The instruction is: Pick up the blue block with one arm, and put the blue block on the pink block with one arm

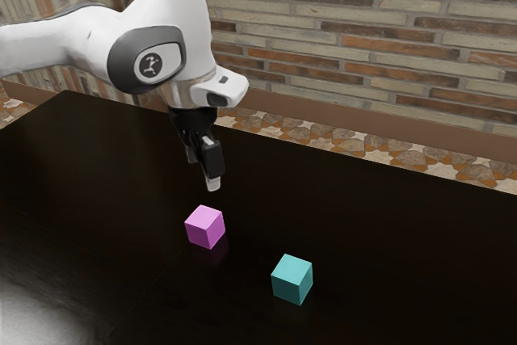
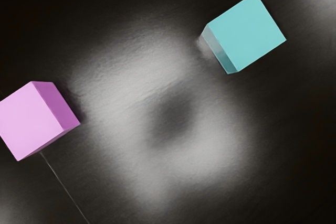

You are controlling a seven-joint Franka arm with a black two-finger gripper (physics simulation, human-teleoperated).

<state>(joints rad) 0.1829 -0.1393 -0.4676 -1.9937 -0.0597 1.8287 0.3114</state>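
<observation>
Wrist view crops the pink block [image 2: 31, 119]; blue block [image 2: 247, 31] shows whole.

In the exterior view the white arm [image 1: 81, 38] is cut off by the left edge, so its base is out of sight. It hides part of the brick wall [image 1: 363, 38] and the far left edge of the table [image 1: 97, 199]. The table runs off the left, right and near edges. In the wrist view the picture's edge clips one corner of the pink block [image 2: 31, 119].
</observation>
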